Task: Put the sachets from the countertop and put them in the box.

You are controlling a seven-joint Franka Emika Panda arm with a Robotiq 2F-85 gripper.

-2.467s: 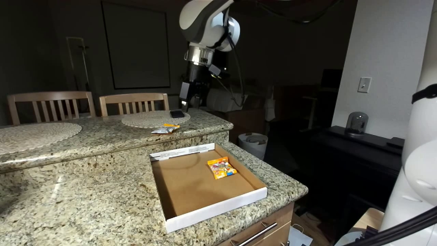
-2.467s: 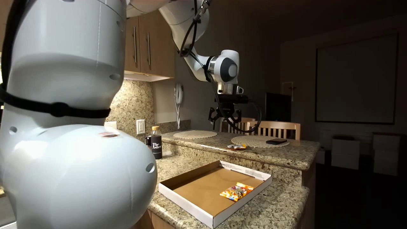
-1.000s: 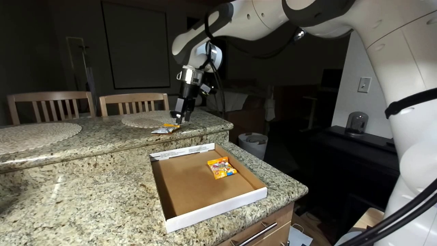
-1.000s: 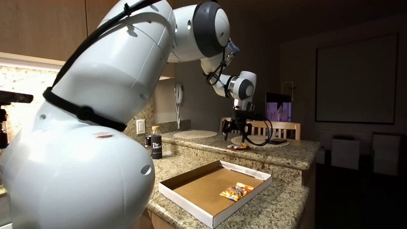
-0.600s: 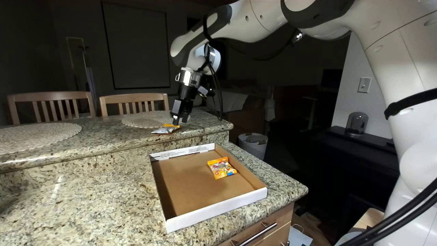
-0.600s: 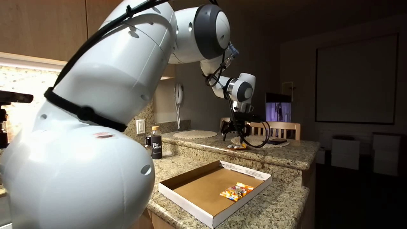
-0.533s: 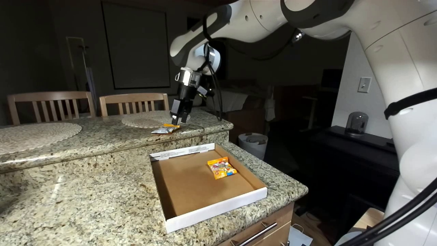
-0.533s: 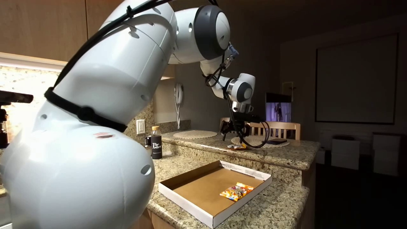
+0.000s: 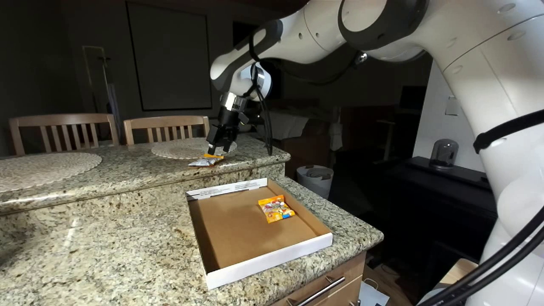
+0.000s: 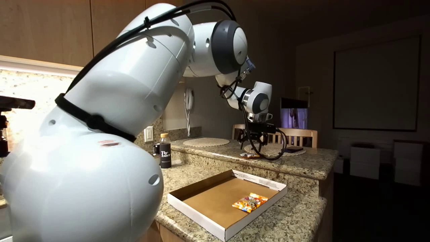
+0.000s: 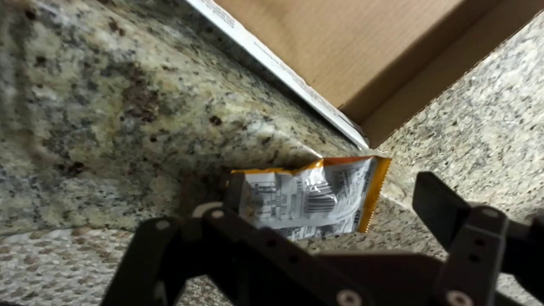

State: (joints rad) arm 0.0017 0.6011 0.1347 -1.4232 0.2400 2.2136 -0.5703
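In an exterior view I see the Robotiq gripper (image 9: 219, 149) pointing down at a silver-backed sachet (image 9: 205, 162) on the granite countertop (image 9: 131, 168), an orange sachet (image 9: 276, 208) in the box (image 9: 270, 260). In an exterior view, a tan-capped bottle (image 10: 165, 154) stands past the box. In the wrist view, the jaws stand apart, the silver-backed sachet between.

In an exterior view we made out "The" on the dark bottle (image 10: 165, 160), at ten o'clock from the box (image 10: 196, 211); the word beneath looked like "Asher". The printed lines (image 10: 267, 183) on the box, toward its two o'clock, were too small for us. In the wrist view we found a barcode (image 11: 320, 198) and print (image 11: 267, 191) on the sachet (image 11: 297, 216), too blurred to read.
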